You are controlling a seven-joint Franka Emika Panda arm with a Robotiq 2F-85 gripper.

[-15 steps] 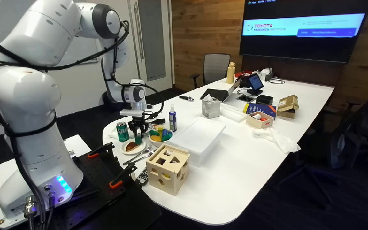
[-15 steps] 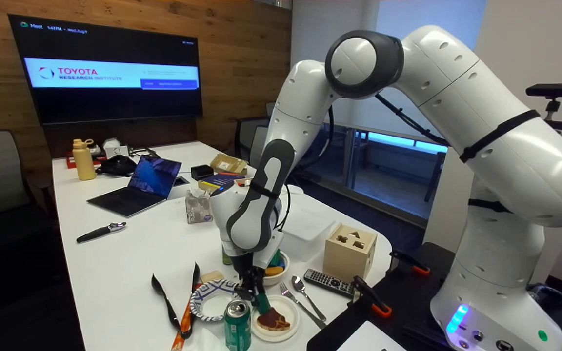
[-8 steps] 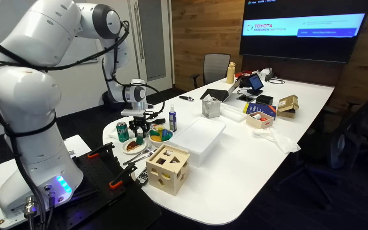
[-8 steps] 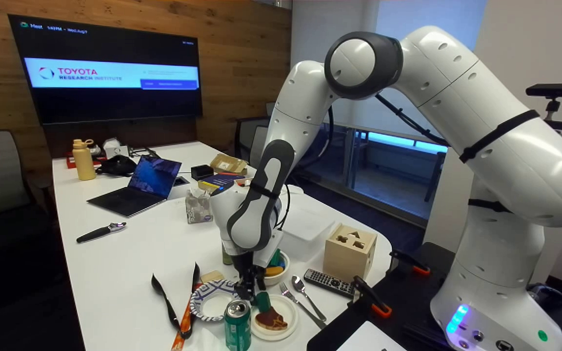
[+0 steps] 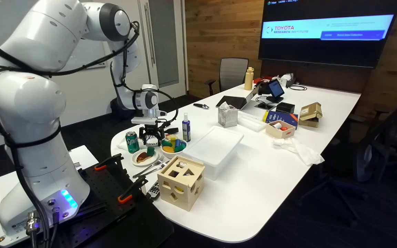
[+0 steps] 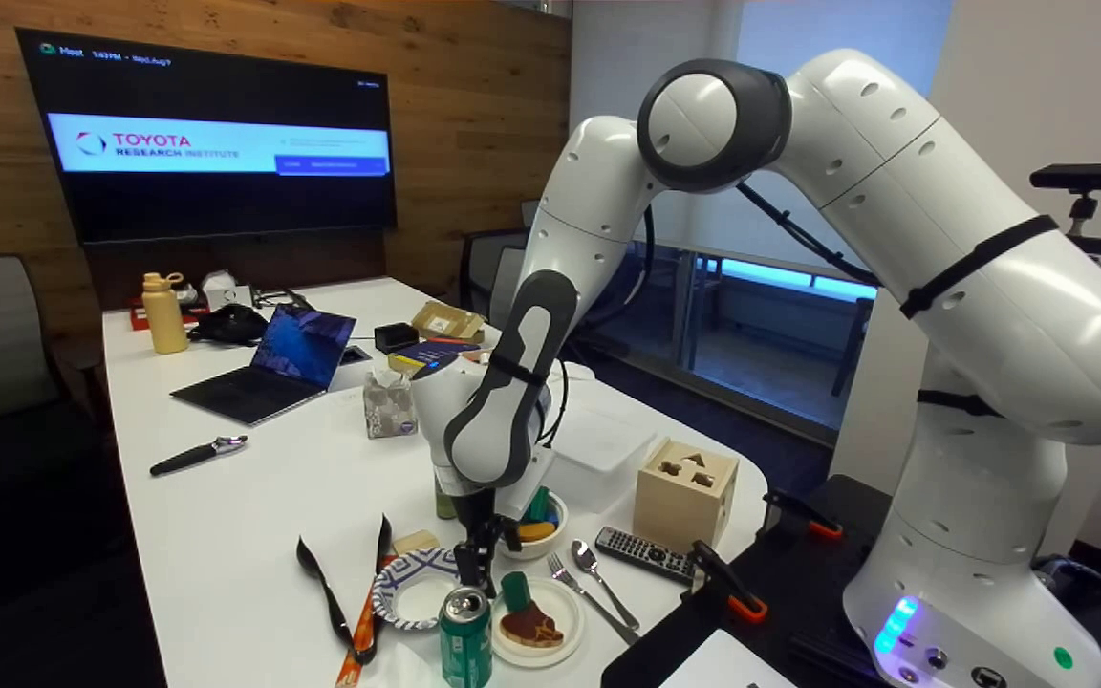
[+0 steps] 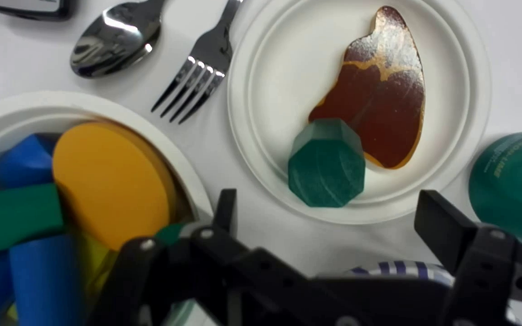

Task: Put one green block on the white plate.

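On the white plate [image 7: 283, 68] a green block [image 7: 326, 170] stands roughly upright, its eight-sided end facing the wrist camera. It is right beside a flat reddish-brown piece [image 7: 383, 104]; whether they touch I cannot tell. Both exterior views show the block [image 5: 150, 151] resting inside the plate's rim [image 6: 572, 612]. My gripper [image 7: 329, 213] is open, fingers wide apart with nothing between them, just above the block and off to the side of the plate. Another green block [image 7: 12, 219] lies in the white bowl [image 7: 52, 98] among blue, yellow and orange pieces.
A green soda can [image 7: 514, 185] stands close by the plate, near one finger. Fork [image 7: 215, 50] and spoon [image 7: 111, 40] lie on its other side. A patterned paper bowl [image 6: 393, 612], a wooden shape box [image 5: 181, 184] and a white rectangular box [image 5: 212, 148] are also around.
A second ago the gripper was shut on the green block at the plate. Its fingers have spread, and it has lifted slightly away, leaving the block standing on the plate.
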